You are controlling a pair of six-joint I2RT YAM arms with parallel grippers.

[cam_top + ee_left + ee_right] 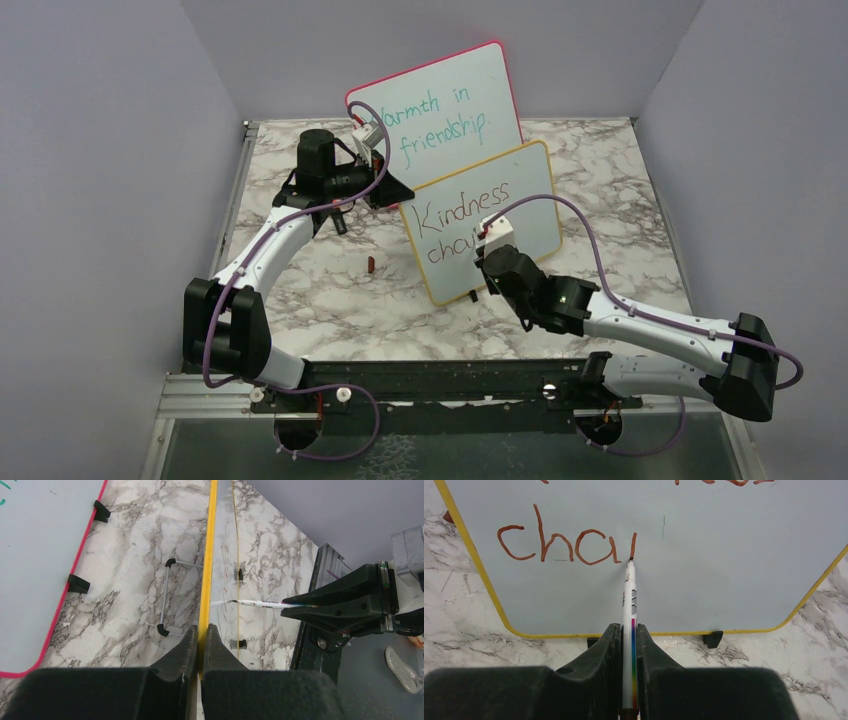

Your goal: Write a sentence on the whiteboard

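Observation:
The whiteboard (530,215) stands tilted on the marble table, with a yellow frame (471,555) and small black feet. My left gripper (202,629) is shut on its yellow side edge (206,570), at the board's upper left (398,198). My right gripper (625,627) is shut on a white marker (629,600) with a rainbow stripe. The marker tip touches the board at the bottom of a fresh stroke. The sentence (559,545) is reddish-brown: "Kindness" (462,205), and below it "cha" plus one upright stroke. The left wrist view also shows the marker (257,604) in the right gripper (300,605).
A second board (440,110) with a pink-red frame and teal writing leans behind the whiteboard, and shows in the left wrist view too (40,555). A small red cap (372,263) lies on the table left of the whiteboard. Grey walls enclose the table on three sides.

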